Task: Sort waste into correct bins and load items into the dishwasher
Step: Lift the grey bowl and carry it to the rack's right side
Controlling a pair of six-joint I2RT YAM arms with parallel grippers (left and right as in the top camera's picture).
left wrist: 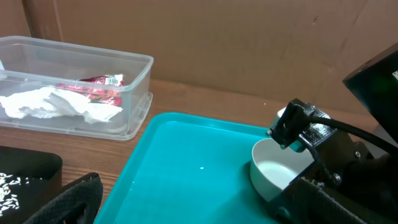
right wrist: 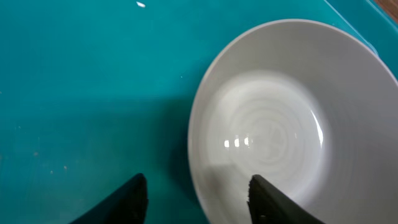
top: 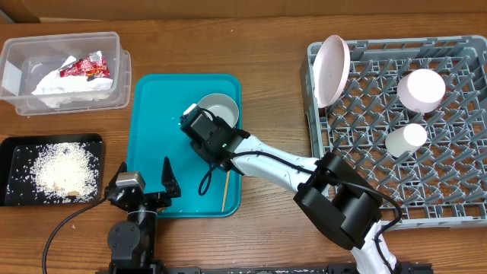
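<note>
A greyish-white bowl (top: 221,106) (left wrist: 280,171) (right wrist: 280,124) sits at the back right of the teal tray (top: 163,152). My right gripper (top: 196,122) (right wrist: 196,193) is down over the bowl's left rim; its jaws straddle the rim, one finger outside and one inside, with a gap still showing, and they are closing. At the tray's front-left corner my left gripper (top: 144,171) stands wide open and holds nothing. In the grey dishwasher rack (top: 456,152) are a large plate (top: 332,70) on edge, a small plate (top: 421,89) and a white cup (top: 405,139).
A clear tub (top: 15,46) (left wrist: 140,81) at back left holds white napkins (top: 65,87) and a red wrapper (top: 85,68). The black tray (top: 15,148) holds rice (top: 65,169). A thin wooden stick (top: 226,192) lies on the teal tray's front right.
</note>
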